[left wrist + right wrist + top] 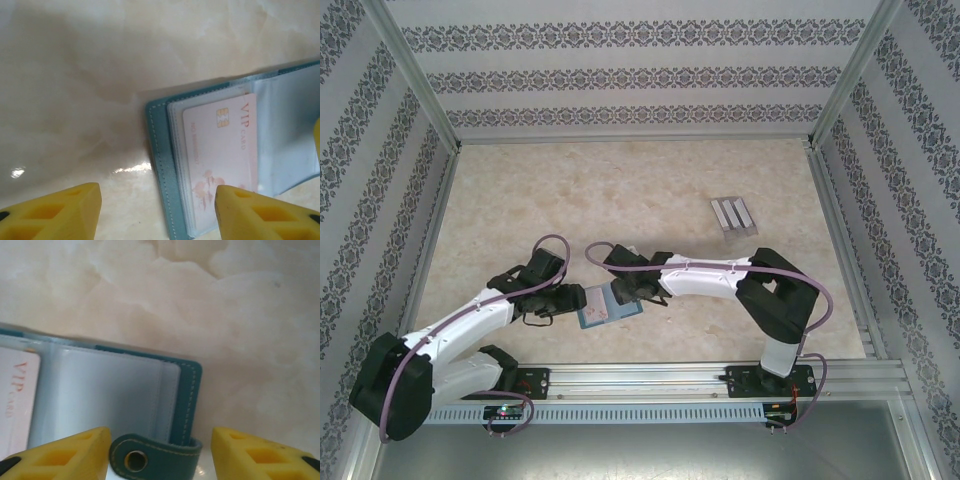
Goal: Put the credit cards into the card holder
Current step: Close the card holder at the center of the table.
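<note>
Bright diffuse light, soft shadows, blurry close-ups

Side by side, the left arm (460, 325) and the right arm (720, 278) wear glossy white shells over their long links, with chunky matt black housings at the joints. A thin purple cable (548, 243) loops along each arm. Black base plates (768, 377) are fixed to a ribbed silver rail (650, 378), and tiny red and green lights (506, 410) glow beside the left mount. Up close, the fingers (55, 212) of the left gripper (157, 212) are bright yellow plastic wedges with moulded hollow pockets and black at the outer corners. The right gripper (160, 455) carries matching yellow fingers (65, 452).
</note>
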Robot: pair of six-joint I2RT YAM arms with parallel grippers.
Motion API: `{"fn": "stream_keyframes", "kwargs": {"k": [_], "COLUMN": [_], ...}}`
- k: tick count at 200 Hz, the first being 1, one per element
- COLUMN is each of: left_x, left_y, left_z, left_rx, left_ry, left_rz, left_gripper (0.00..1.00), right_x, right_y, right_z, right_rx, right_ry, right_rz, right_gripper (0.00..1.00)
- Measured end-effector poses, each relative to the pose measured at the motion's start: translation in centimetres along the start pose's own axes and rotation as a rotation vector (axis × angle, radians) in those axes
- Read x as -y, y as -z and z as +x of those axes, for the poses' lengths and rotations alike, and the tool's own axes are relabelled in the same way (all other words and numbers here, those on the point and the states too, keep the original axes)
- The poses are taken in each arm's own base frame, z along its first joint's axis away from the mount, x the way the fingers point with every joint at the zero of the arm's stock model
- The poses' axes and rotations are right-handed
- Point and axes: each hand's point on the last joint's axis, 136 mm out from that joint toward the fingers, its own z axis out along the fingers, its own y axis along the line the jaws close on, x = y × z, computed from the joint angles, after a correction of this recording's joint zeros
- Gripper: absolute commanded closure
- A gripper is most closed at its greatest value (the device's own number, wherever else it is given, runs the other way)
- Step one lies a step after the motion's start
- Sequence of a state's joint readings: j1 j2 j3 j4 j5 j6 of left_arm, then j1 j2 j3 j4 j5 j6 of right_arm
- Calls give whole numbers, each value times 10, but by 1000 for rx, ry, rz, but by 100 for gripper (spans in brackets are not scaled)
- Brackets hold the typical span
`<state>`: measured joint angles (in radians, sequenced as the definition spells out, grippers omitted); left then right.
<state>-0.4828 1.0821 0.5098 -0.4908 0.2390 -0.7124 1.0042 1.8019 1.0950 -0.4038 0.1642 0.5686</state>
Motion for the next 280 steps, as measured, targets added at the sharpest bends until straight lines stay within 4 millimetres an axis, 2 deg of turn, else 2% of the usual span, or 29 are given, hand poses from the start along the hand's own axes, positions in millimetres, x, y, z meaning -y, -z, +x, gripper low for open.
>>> {"fn": "stream_keyframes", "kwargs": {"k": [32,47,69,89,141,168,186,206,225,249,280], "left_x": [5,8,11,12,17,34,46,57,62,73,77], "left_y": [-6,-9,-15,-21,-12,7,12,7,-6,-17,-25], "left_z": [8,8,8,10,2,-15,-24,-25,-16,-11,-8], "left_rx": [-42,-52,-67,-89,-45,41,82,73,15,-32,-55], "left_ry": [20,28,32,36,52,42,50,51,35,5,-7], "left_rz": [39,55,70,72,96,167,215,245,230,209,200], "left_gripper": [33,33,33,33,35,37,38,36,34,33,33], "right_x": [11,14,13,6,-11,-14,-20,-21,-23,-22,-5], "right_y": [0,0,1,-1,-7,-7,-8,-10,-8,-6,1], "right_z": [-1,2,6,11,18,18,18,19,17,17,21], "right_rx": [19,17,19,6,-3,7,12,19,19,28,40], "right_ry": [-6,-2,0,-9,-67,-91,-107,-141,-173,-193,-228], "right_rz": [56,60,38,-10,-128,-164,-203,-247,-298,-342,-340], "right_gripper": [58,72,84,88,87,83,81,73,67,65,63]}}
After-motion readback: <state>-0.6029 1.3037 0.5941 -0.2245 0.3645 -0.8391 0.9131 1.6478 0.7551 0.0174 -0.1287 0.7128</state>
